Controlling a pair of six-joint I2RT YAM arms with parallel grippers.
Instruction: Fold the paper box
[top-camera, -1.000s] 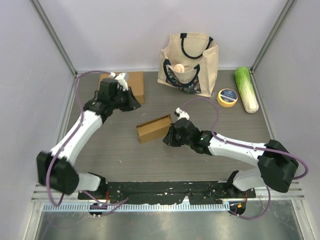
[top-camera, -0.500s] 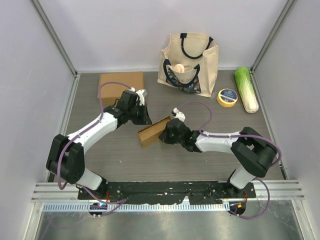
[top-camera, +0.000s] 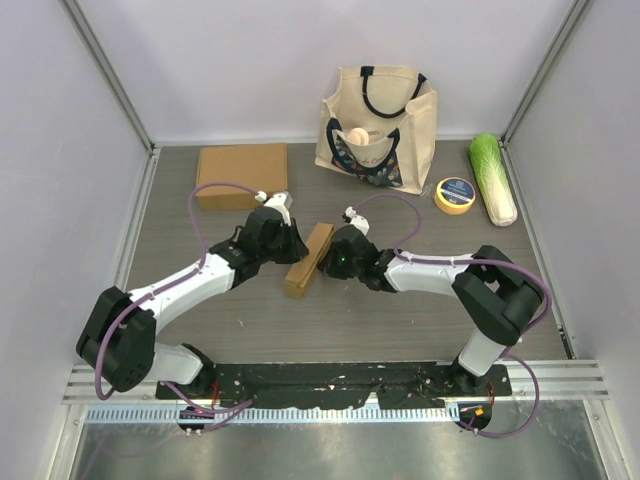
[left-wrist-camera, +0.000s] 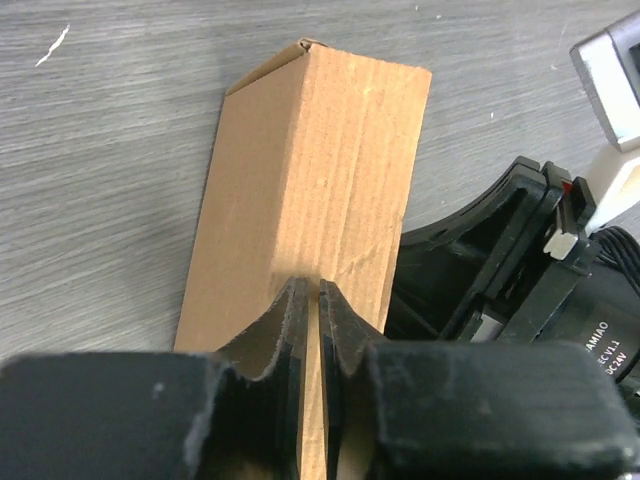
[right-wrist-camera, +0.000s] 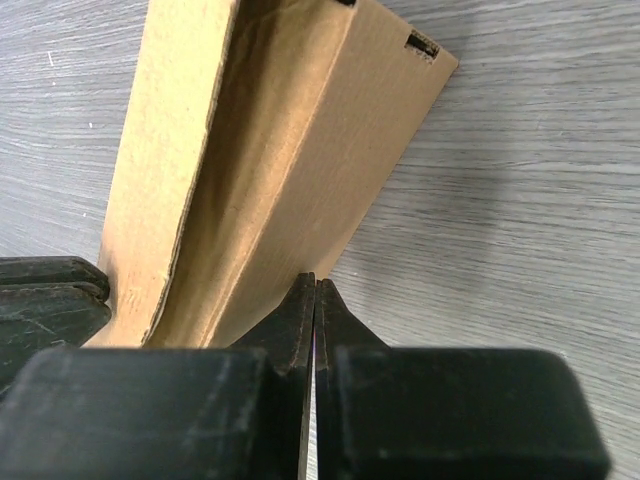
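Work surface: grey wood-grain table enclosed by pale walls.
Task item: paper box, brown corrugated cardboard, formed as a long narrow sleeve.
Task item location: at the centre of the table, between the two hands, well apart from every other object.
Task item orientation: resting on the table, with the long axis running from near-left to far-right in the top view.
Task item condition: the right wrist view shows the paper box partly erected, with a shadowed hollow between two long panels.
Left hand: the left hand is at the left long side of the box.
Left hand state: in the left wrist view the left hand has its fingers drawn almost together, leaving only a thin slit. The tips lie over the top panel of the paper box. It cannot be told whether cardboard is pinched in the slit.
Right hand: the right hand is at the right long side of the box, facing the left hand.
Right hand state: in the right wrist view the right hand is fully closed, finger against finger, with nothing between them. The tips meet the lower edge of the box's side panel at the table.
Other objects, far left: closed cardboard box.
Other objects, far centre: cream tote bag, upright.
Other objects, far right: yellow tape roll, just beside a green cabbage.
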